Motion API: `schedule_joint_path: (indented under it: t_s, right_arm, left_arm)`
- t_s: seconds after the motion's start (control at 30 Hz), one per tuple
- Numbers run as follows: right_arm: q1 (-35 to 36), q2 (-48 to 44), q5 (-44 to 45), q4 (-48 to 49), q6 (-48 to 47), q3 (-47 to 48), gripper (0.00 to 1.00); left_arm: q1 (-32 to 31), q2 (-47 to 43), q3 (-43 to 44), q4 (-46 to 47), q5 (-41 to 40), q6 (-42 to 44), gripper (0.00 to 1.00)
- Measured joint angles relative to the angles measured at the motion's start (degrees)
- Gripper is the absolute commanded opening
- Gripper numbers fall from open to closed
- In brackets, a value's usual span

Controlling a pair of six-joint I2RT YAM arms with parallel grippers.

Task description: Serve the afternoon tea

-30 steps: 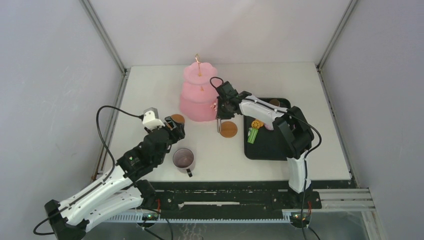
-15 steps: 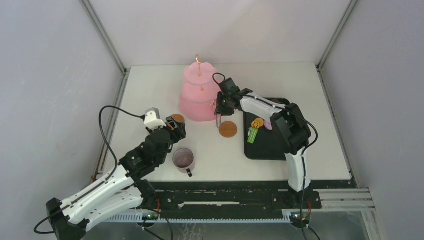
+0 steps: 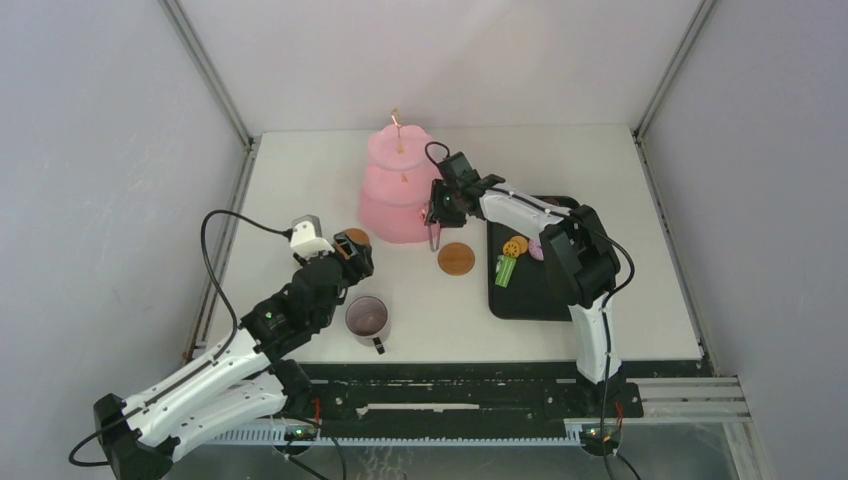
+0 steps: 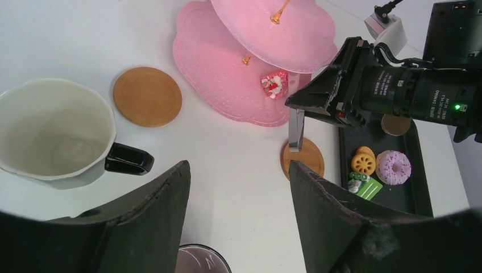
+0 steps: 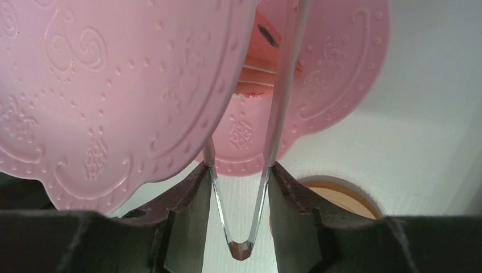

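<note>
The pink three-tier cake stand (image 3: 398, 190) stands at the table's back middle. My right gripper (image 3: 437, 215) is right beside it, part open on thin metal tongs (image 5: 282, 108), whose two arms stand spread and reach under the middle tier. A red-and-white pastry (image 4: 274, 84) lies on the bottom tier at the tong tips. My left gripper (image 4: 239, 168) hangs open and empty over the table, between a pale-lined mug (image 4: 54, 136) and a dark mug (image 3: 367, 317). One coaster (image 3: 355, 238) lies left of the stand, the other (image 3: 456, 258) under the tongs.
A black tray (image 3: 530, 290) at the right holds a yellow cookie (image 3: 514, 245), a pink donut (image 4: 392, 166) and a green piece (image 3: 506, 270). Grey walls close in the table on three sides.
My right gripper has shifted a little towards the stand and its jaws have widened, so the tong arms have spread. The left arm has stayed put.
</note>
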Motion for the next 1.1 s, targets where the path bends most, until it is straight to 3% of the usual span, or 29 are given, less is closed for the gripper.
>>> schedule_joint_path:
  t_s: [0.8,1.1]
  right_arm:
    - [0.42,-5.79,0.79,1.03,-0.09,-5.62,0.48]
    - [1.79,-10.47,2.95,1.38,-0.13,-12.02,0.47]
  left_arm:
    - [-1.09,-0.04,0.00,-0.07,-0.57,-0.02,0.69]
    - [-1.29,-0.70,0.00,-0.42,-1.57,0.00,0.69]
